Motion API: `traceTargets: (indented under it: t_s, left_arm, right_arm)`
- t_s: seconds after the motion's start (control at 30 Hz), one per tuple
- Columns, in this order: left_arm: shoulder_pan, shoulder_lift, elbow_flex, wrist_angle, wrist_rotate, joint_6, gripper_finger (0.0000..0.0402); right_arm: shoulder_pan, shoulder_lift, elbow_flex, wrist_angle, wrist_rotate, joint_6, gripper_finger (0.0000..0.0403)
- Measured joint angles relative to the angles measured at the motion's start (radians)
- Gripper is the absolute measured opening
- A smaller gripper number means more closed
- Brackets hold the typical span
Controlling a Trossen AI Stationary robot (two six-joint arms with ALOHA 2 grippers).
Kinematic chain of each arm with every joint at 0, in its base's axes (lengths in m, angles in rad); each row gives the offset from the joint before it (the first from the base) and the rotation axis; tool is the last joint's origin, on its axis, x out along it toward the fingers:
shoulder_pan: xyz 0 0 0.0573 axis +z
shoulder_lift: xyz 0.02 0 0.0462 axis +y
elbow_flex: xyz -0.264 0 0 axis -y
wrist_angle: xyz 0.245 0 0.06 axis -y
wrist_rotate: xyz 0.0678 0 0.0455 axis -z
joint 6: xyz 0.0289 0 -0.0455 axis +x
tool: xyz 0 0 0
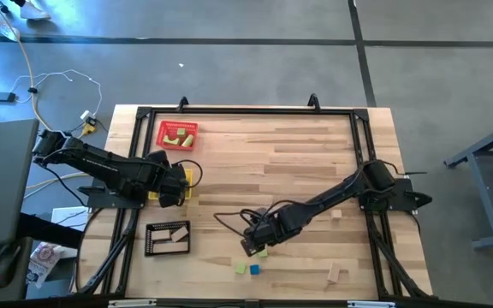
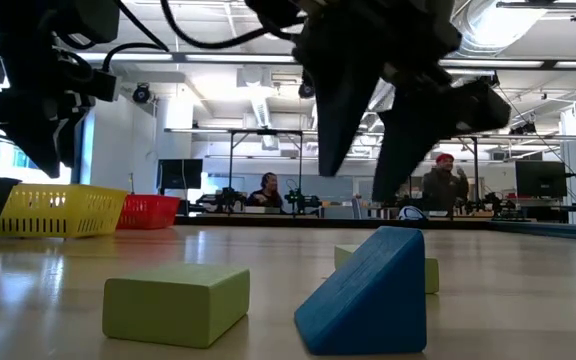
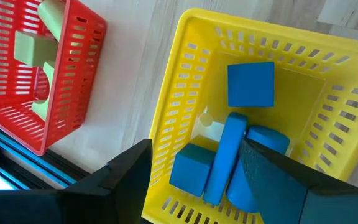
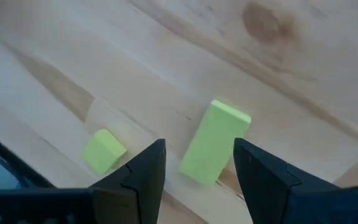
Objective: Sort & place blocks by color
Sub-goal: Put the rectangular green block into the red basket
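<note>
Right hand (image 4: 194, 165) hangs low over the front-centre of the wooden worktop (image 1: 298, 154), fingers apart and holding nothing. Directly below the gap lies a light green bar (image 4: 214, 142), flat on the wood; a small green cube (image 4: 103, 150) sits near it, apart. In the low view the same hand (image 2: 363, 185) shows as two dark fingers spread above the blocks, tips clear of the surface. Foreground there: a green block (image 2: 177, 302) lying flat, a blue wedge (image 2: 367, 293) just beside it, and a second green block (image 2: 428, 270) partly hidden behind the wedge.

From above, the green and blue pieces (image 1: 248, 269) rest near the front edge, just in front of the right hand (image 1: 255, 246). Two tan blocks sit farther right, one by the right arm (image 1: 336, 214), one near the front edge (image 1: 337, 273).

Left hand (image 3: 194, 177) hovers over the yellow mesh tray (image 3: 185, 93), fingers apart, nothing between them. The tray holds blue blocks: a cube (image 3: 250, 85), a long bar (image 3: 224, 157), more pieces beside it. The red mesh tray (image 3: 73, 93), next to it, holds green blocks (image 3: 33, 48). The black mesh tray (image 1: 151, 242), at the front left, holds tan pieces (image 1: 178, 233).

People sit at desks in the room beyond (image 2: 265, 188).
</note>
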Motion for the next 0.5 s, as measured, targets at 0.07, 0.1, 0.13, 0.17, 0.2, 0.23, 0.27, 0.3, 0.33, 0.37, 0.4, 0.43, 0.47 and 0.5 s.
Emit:
traceTargets:
  t_s: [0.07, 0.1, 0.13, 0.17, 0.2, 0.23, 0.27, 0.3, 0.33, 0.37, 0.4, 0.43, 0.47, 0.5]
  left_arm:
    - [0.0, 0.0, 0.0, 0.0, 0.0, 0.0, 0.0228]
    - [0.0, 0.0, 0.0, 0.0, 0.0, 0.0, 0.0228]
    - [0.0, 0.0, 0.0, 0.001, 0.0, 0.0, 0.0228]
    - [0.0, 0.0, 0.0, 0.0, 0.0, 0.0, 0.0228]
    - [0.0, 0.0, 0.0, 0.001, 0.0, 0.0, 0.0228]
    - [0.0, 0.0, 0.0, 0.001, 0.0, 0.0, 0.0228]
    - [0.0, 0.0, 0.0, 0.001, 0.0, 0.0, 0.0227]
    - [0.0, 0.0, 0.0, 0.002, 0.0, 0.0, 0.0227]
    - [0.0, 0.0, 0.0, 0.001, 0.0, 0.0, 0.0227]
    - [0.0, 0.0, 0.001, 0.002, 0.0, 0.0, 0.0227]
    - [0.0, 0.0, 0.001, 0.001, 0.0, 0.0, 0.0227]
    - [0.0, 0.0, 0.001, 0.001, 0.0, 0.0, 0.0227]
    - [0.0, 0.0, 0.001, 0.002, 0.0, 0.0, 0.0227]
    - [0.0, 0.0, 0.001, 0.002, 0.0, 0.0, 0.0227]
  right_arm:
    - [0.005, 0.013, 0.0, -0.002, -0.004, 0.011, 0.0174]
    - [0.006, 0.017, 0.0, -0.001, -0.006, 0.018, 0.0174]
    - [0.007, 0.022, 0.0, -0.002, -0.007, 0.021, 0.0174]
    - [0.007, 0.026, 0.0, -0.002, -0.01, 0.022, 0.0174]
    - [0.007, 0.031, 0.0, -0.002, -0.01, 0.025, 0.0174]
    - [0.006, 0.037, 0.0, 0.001, -0.01, 0.026, 0.0174]
    - [0.006, 0.042, 0.0, 0.009, -0.012, 0.026, 0.0174]
    - [0.006, 0.046, 0.0, 0.012, -0.014, 0.025, 0.0174]
    - [0.006, 0.052, 0.0, 0.018, -0.018, 0.025, 0.0174]
    - [0.006, 0.057, 0.0, 0.025, -0.021, 0.025, 0.0174]
    - [0.006, 0.063, 0.0, 0.024, -0.027, 0.025, 0.0174]
    - [0.006, 0.065, 0.0, 0.023, -0.029, 0.025, 0.0174]
    - [0.006, 0.068, 0.0, 0.024, -0.031, 0.025, 0.0174]
    - [0.006, 0.071, 0.002, 0.022, -0.033, 0.025, 0.0174]
